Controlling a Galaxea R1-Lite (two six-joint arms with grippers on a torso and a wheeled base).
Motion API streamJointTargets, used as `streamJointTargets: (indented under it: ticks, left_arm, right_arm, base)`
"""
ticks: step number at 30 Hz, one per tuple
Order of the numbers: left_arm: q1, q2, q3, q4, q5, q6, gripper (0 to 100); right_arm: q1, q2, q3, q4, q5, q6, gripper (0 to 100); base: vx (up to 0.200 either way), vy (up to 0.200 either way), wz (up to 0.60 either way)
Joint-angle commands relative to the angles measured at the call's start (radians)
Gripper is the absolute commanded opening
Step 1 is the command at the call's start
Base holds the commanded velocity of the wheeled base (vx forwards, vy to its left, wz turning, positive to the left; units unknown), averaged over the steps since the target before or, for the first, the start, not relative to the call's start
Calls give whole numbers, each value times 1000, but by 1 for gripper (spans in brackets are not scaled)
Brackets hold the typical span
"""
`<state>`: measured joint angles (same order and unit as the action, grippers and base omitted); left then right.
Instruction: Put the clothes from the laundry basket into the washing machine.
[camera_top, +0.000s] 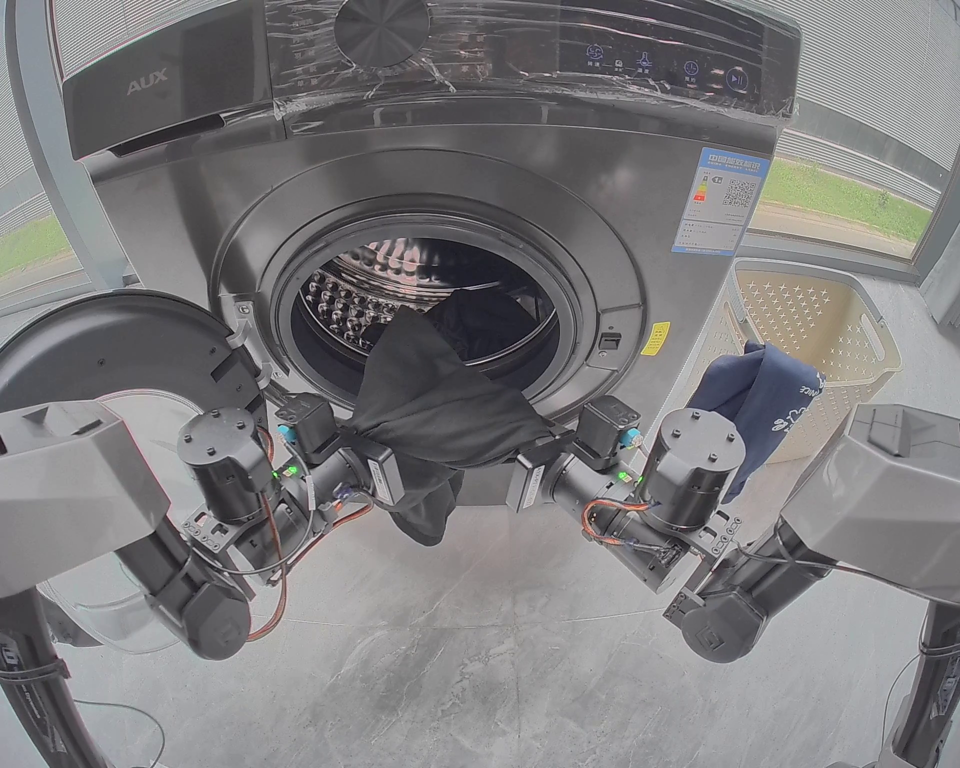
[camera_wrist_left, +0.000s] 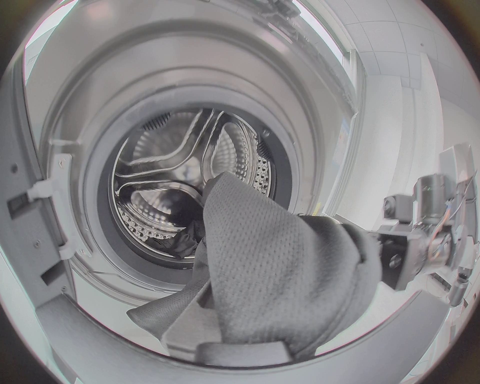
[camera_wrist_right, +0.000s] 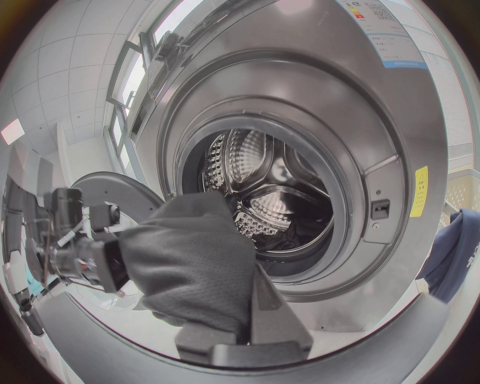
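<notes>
A grey marbled floor (camera_top: 520, 660) meets windows (camera_top: 850, 200) showing grass (daylight outside), under a white panelled ceiling (camera_wrist_right: 65, 75).

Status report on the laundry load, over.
Holding black garment in left gripper and right gripper, both shut, at drum mouth. Also blue garment on laundry basket. Machine door open.

On the washing machine (camera_top: 600, 180) in front of me, the drawer front (camera_top: 147, 82) carries pale lettering. The control panel (camera_top: 665, 62) shows white symbols with captions too small to read. A blue-edged label (camera_top: 722, 200) with coloured bars and a square code sits right of the opening, and below it a yellow sticker (camera_top: 655, 338).
</notes>
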<state>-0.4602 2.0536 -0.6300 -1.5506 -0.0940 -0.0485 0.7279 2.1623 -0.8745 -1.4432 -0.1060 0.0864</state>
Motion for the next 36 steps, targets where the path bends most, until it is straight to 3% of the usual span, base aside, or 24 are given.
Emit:
streamJointTargets:
  ticks: [1, 9, 10, 13, 16, 18, 20, 24, 30, 34, 36]
  left_arm:
    - [-14, -138, 76, -2, 0, -5, 0]
    - [-14, -138, 78, -2, 7, -2, 0]
    - [-14, -138, 78, -2, 8, -2, 0]
    - [-11, -142, 81, -2, 20, -8, 0]
    - [-11, -136, 76, -2, 68, -11, 0]
    - [-11, -136, 82, -2, 74, -13, 0]
    - [-12, -139, 101, -2, 76, -10, 0]
    - [-12, -147, 145, -2, 76, -8, 0]
    - [-21, -176, 217, -3, 79, 4, 0]
    - [-64, -214, 286, -3, 102, -7, 0]
    - [-74, -227, 335, -3, 119, -7, 0]
  right_arm:
    - [13, 51, -12, -11, -1, 0, 0]
    - [24, 47, -8, -26, -1, 0, 0]
    - [27, 40, -1, -26, 0, 0, 100]
    - [42, 24, 49, -22, -1, -4, 100]
    - [64, -27, 160, -14, 15, -16, 100]
    - [73, -45, 200, -14, 25, -23, 100]
    - [99, -78, 278, -26, 71, -42, 100]
    - [113, -141, 373, -28, 89, -42, 100]
    - [82, -223, 477, -48, 92, -34, 100]
    - [38, -249, 520, -63, 91, -33, 100]
    - [-39, -254, 531, -66, 91, -28, 100]
  base:
    - [0, 0, 0]
    - [0, 0, 0]
    - [0, 0, 0]
    - [0, 0, 0]
    - [0, 0, 0]
    - [0, 0, 0]
    - [0, 0, 0]
    - [0, 0, 0]
    - [0, 0, 0]
    - [0, 0, 0]
    - [0, 0, 0]
